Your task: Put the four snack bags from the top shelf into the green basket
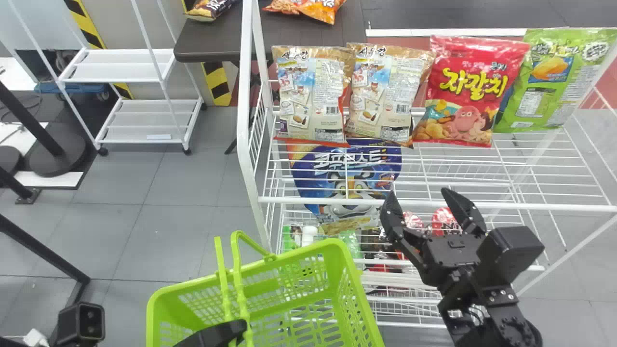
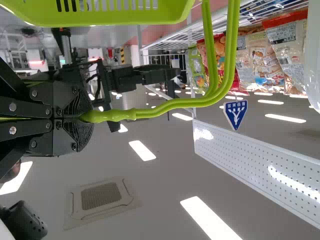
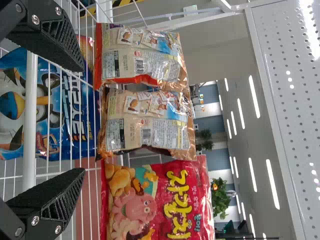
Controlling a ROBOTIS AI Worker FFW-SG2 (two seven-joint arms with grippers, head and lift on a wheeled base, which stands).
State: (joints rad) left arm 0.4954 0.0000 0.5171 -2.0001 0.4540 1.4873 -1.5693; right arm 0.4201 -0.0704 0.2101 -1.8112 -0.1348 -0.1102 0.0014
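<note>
Two beige foil snack bags point(image 1: 313, 96), one red bag point(image 1: 467, 91) and one green bag point(image 1: 554, 82) line the white wire top shelf's point(image 1: 530, 206) rear edge. Right gripper point(image 1: 418, 193): wide open, empty, near the front edge. Left gripper point(image 1: 231, 331): closed on the lime-green plastic basket's point(image 1: 343, 250) handle point(image 1: 238, 289).

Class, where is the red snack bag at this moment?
In the head view, the red snack bag stands on the top shelf, right of centre, between a beige bag and the green bag.
</note>
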